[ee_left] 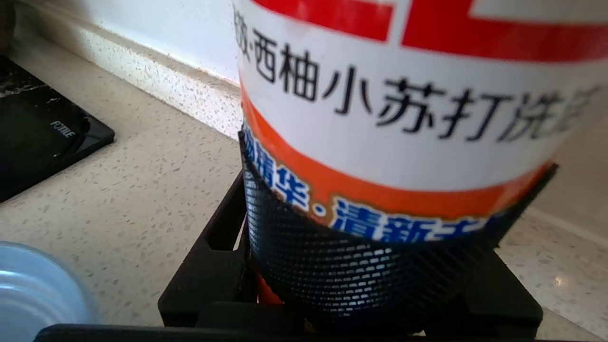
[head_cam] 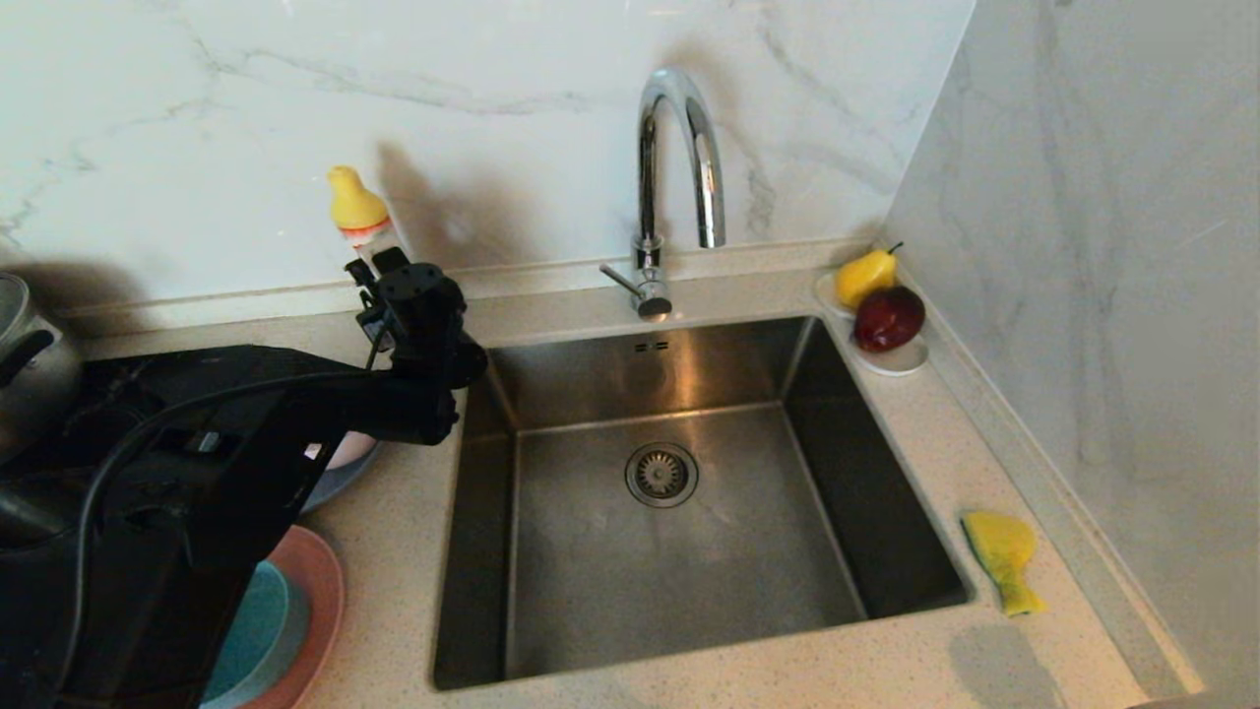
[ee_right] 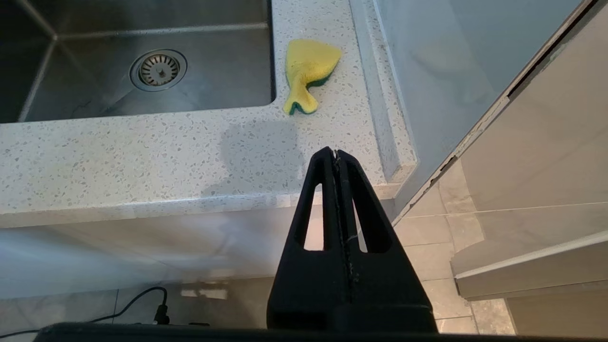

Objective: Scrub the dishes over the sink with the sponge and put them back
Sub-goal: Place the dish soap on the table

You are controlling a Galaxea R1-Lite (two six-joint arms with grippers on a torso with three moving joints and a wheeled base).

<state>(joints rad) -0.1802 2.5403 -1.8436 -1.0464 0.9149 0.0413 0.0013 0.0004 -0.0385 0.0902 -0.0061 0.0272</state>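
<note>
A: Where is the left gripper (ee_left: 380, 266) sitting right now?

B: It is reaching over the bench (head_cam: 689, 679) at the back left corner of the sink (head_cam: 669, 492), against the detergent bottle (head_cam: 359, 212) with the yellow cap. In the left wrist view the bottle's label is filling most of the picture, and the black meshed fingers (ee_left: 308, 247) are wrapping its lower part, closed partway around it and holding it.

A: And the right gripper (ee_right: 336, 153)?

B: It is hanging off the bench's front edge, above the level of the top, with its fingers pressed flat together and holding nothing. It is not showing in the head view.

A: Where is the sponge (head_cam: 1004, 556) lying?

B: On the bench just right of the sink, near its front right corner, bent out of shape, yellow side up with a green edge showing. Nothing is touching it.

A: The dishes?

B: They are sitting on the bench left of the sink, mostly hidden under the left arm. A teal bowl (head_cam: 251, 630) is resting on a pink plate (head_cam: 320, 591) at the front; behind them the grey-blue plate (head_cam: 340, 483) is peeking out with a pale pink bowl (head_cam: 349, 451) on it.

A: Anything else around?

B: A yellow pear (head_cam: 864, 276) and a dark red apple (head_cam: 889, 317) are sitting on a small white dish (head_cam: 896, 362) at the back right corner, and the chrome faucet (head_cam: 674, 187) is arching over the basin. A steel pot (head_cam: 25, 354) is standing at the far left on the black cooktop (ee_left: 38, 137).
</note>
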